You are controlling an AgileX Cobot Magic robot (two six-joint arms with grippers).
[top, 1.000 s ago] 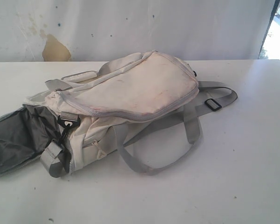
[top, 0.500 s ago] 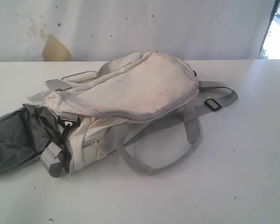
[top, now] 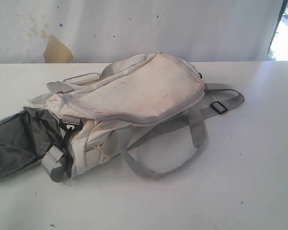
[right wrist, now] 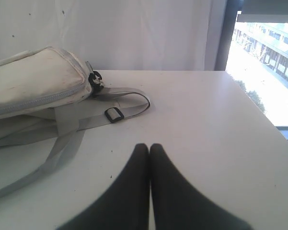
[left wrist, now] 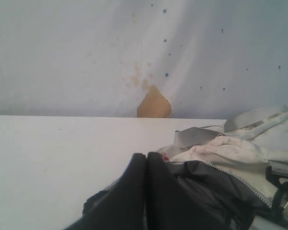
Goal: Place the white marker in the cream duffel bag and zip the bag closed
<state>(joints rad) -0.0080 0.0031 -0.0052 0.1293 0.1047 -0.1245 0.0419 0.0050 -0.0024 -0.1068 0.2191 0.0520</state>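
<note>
Jaws, left: the left gripper (left wrist: 146, 155) is closed finger to finger, with nothing between.
Jaws, right: the right gripper (right wrist: 145, 147) is closed the same way and empty, over the bare table (right wrist: 215, 124).
Exterior view, bag: the cream duffel bag (top: 139, 93) lies on its side mid-table, smudged panel up. Neither gripper shows here.
Exterior view, opening: dark grey lining (top: 17, 139) spills from the bag's left end, so that mouth looks unzipped, which is probably the way in.
Exterior view, straps: a grey webbing loop (top: 155, 167) lies slack in front, with a black buckle (top: 219, 106) on the right strap.
Marker: the white marker shows in no view. I cannot tell whether it is inside the bag or elsewhere.
Left wrist view: the closed tips hang well above the table and short of the bag, only overlapping the lining in view, seemingly waiting.
Right wrist view: the bag's closed end and buckled strap lie ahead, apart from the gripper, which seems to be merely waiting.
</note>
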